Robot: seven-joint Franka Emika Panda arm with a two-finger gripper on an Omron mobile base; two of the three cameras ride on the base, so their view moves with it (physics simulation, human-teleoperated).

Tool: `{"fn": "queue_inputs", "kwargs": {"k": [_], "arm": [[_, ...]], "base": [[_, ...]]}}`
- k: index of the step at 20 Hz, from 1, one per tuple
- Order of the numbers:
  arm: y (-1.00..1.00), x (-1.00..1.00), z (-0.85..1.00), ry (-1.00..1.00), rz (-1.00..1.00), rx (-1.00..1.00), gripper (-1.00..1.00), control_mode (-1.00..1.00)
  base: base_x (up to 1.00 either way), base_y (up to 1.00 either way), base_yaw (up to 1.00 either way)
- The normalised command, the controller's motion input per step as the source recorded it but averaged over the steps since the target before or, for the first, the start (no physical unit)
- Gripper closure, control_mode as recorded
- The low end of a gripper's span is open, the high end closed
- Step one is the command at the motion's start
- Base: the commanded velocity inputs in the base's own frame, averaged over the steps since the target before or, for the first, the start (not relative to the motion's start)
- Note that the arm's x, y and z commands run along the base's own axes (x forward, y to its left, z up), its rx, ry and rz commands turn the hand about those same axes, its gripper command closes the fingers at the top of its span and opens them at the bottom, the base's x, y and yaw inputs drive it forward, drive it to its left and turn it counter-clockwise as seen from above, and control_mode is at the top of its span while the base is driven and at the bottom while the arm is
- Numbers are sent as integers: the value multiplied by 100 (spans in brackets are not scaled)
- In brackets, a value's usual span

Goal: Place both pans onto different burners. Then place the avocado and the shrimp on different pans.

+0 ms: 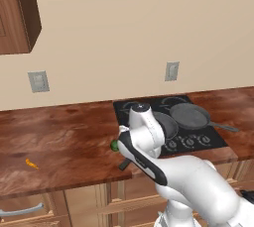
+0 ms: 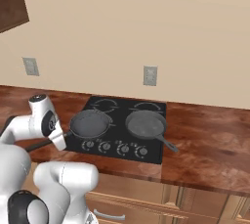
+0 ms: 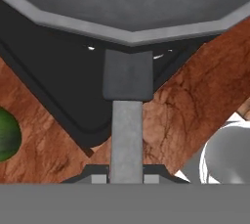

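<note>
You find no legible text, label, brand or number here; the cooktop knobs (image 2: 114, 148) may carry markings, but they render too small to read.

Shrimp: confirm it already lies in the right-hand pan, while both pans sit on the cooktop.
Wrong. The shrimp lies on the wooden counter, far left of the cooktop, as the left base view shows. Both pans do sit on the cooktop.
</note>
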Motion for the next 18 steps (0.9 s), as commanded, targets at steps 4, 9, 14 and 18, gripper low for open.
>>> {"fn": "queue_inputs", "kwargs": {"k": [4, 9, 14, 18], "arm": [[0, 9, 0, 0, 16, 0, 100, -100], [0, 17, 0, 0, 12, 0, 100, -100], [0, 26, 0, 0, 6, 0, 100, -100], [0, 26, 0, 0, 2, 0, 100, -100]], "base": [[0, 0, 0], [0, 0, 0], [0, 0, 0], [0, 0, 0]]}}
